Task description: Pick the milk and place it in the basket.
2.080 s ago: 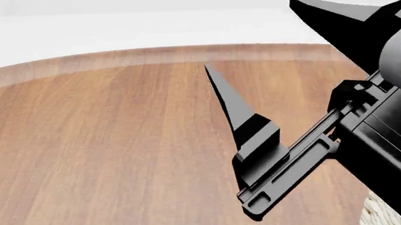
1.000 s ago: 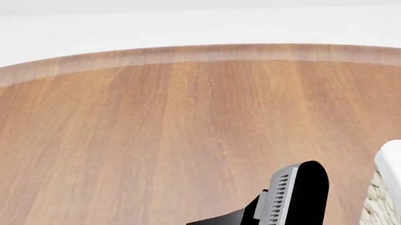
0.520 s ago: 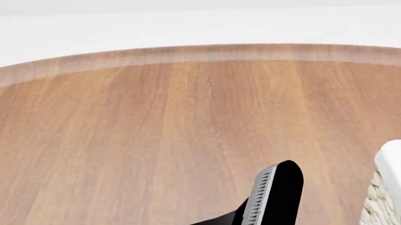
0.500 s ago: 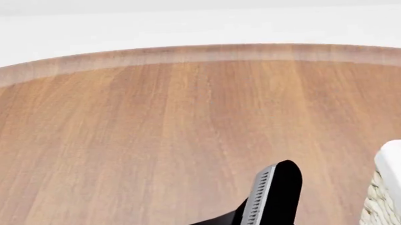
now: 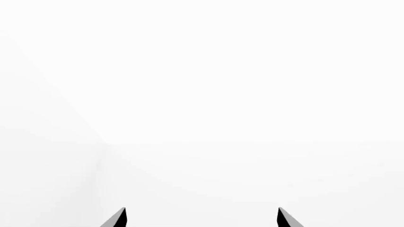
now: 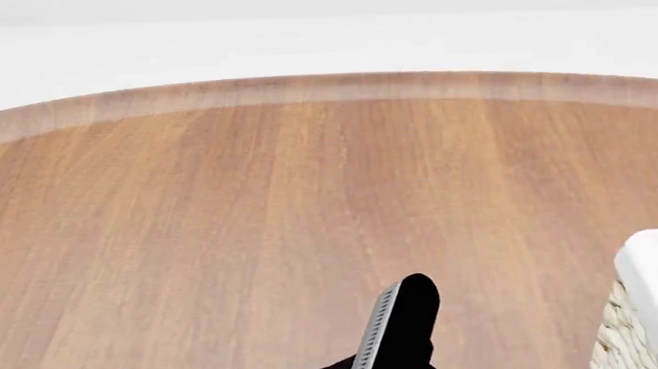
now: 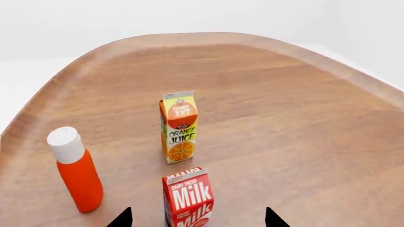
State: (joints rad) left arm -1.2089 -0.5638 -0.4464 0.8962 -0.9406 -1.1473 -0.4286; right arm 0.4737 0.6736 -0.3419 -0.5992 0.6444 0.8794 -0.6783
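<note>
Approach step: the right pincer (image 7: 197,218), tips spread, faces the milk (image 7: 188,196) standing upright on the bench (image 7: 284,123) before the orange juice carton (image 7: 178,126); next, advance to straddle it and close.

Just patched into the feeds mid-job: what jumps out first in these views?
In the right wrist view, the milk stands upright between the right gripper fingertips, with an orange juice carton behind it and an orange bottle off to one side. The head view shows mostly bare wooden table, with a corner of the basket at its right edge.
</note>
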